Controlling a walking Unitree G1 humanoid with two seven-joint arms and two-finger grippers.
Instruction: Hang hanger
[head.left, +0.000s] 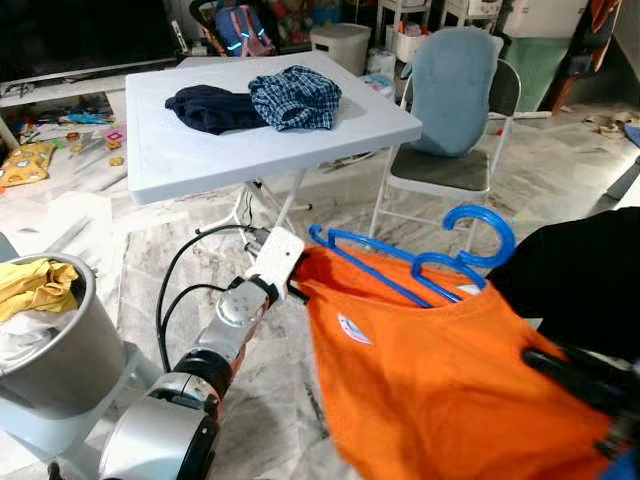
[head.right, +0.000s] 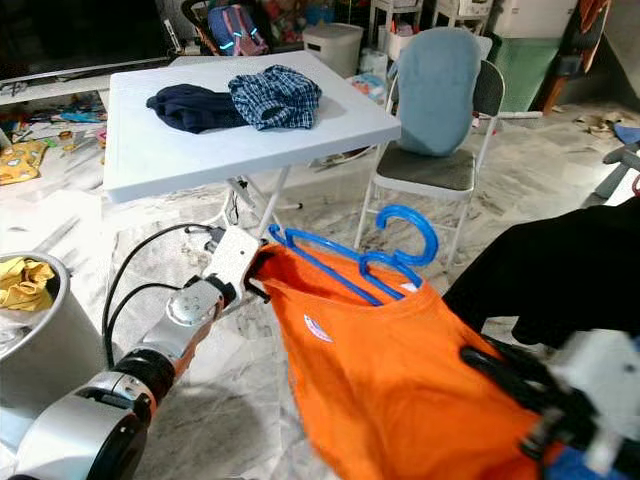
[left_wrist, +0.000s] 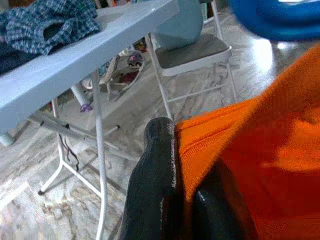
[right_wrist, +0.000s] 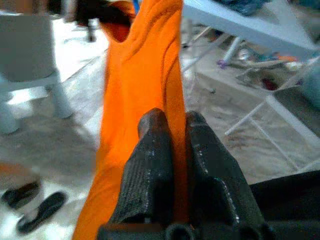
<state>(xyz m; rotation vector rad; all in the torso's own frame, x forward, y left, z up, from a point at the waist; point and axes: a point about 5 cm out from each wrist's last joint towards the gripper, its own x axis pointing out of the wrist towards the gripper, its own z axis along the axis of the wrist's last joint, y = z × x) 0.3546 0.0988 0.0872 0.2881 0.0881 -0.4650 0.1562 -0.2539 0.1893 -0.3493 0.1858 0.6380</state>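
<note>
An orange shirt (head.left: 440, 380) is stretched in the air between my two grippers, above the marble floor. A blue plastic hanger (head.left: 430, 262) lies through its collar, its hook (head.right: 410, 228) standing up behind. My left gripper (head.left: 298, 268) is shut on the shirt's upper left shoulder edge; in the left wrist view its black fingers (left_wrist: 160, 175) pinch orange cloth. My right gripper (right_wrist: 172, 145) is shut on the shirt's upper right edge, its dark fingers (head.left: 575, 375) showing at the bottom right.
A white folding table (head.left: 200, 150) behind holds a navy garment (head.left: 210, 105) and a plaid shirt (head.left: 297, 96). A folding chair (head.left: 450, 110) with a light blue cover stands to its right. A grey basket (head.left: 60, 345) with yellow cloth sits at left. Black cloth (head.left: 580, 275) hangs at right.
</note>
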